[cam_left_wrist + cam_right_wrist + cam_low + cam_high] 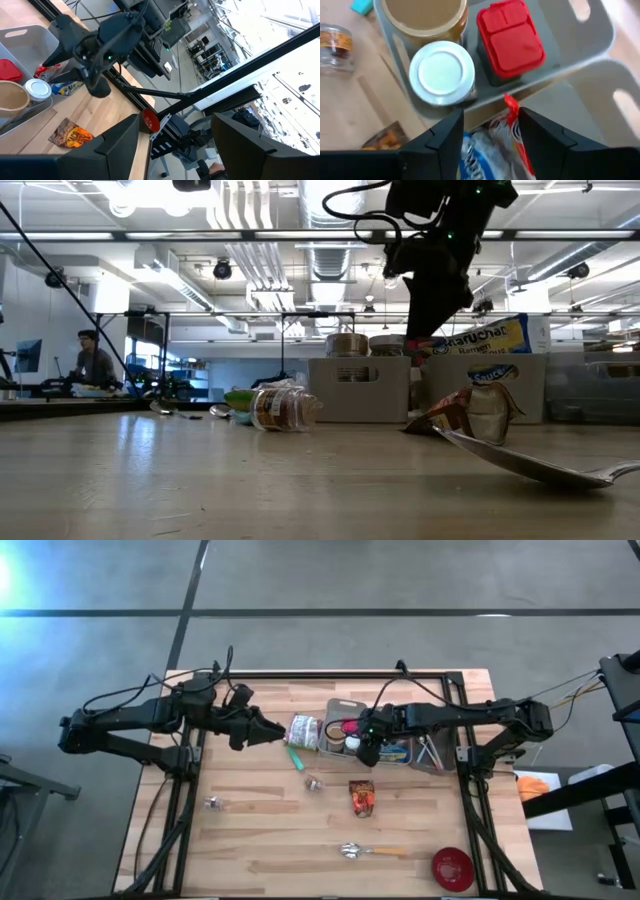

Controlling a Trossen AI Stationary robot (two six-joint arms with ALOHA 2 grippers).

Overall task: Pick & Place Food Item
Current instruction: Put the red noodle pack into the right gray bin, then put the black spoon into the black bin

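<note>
A grey bin (345, 705) stands at the middle of the table's far part. It holds a tan-lidded can (425, 15), a white-lidded jar (442, 72) and a red-lidded box (510, 37); a red, white and blue packet (495, 137) is in a second bin to its right. My right gripper (490, 120) hangs open over the second bin, pointing steeply down, with one finger on either side of the packet's upper edge; whether they touch it does not show. My left gripper (172, 130) is held open and empty above the table's left part, beside a shiny, pale packet.
An orange snack packet (362, 797) lies flat near the table's middle. A spoon (360, 851) and a red bowl (452, 868) are by the near edge. A teal piece (297, 758) and small bits (213, 803) lie to the left of the middle.
</note>
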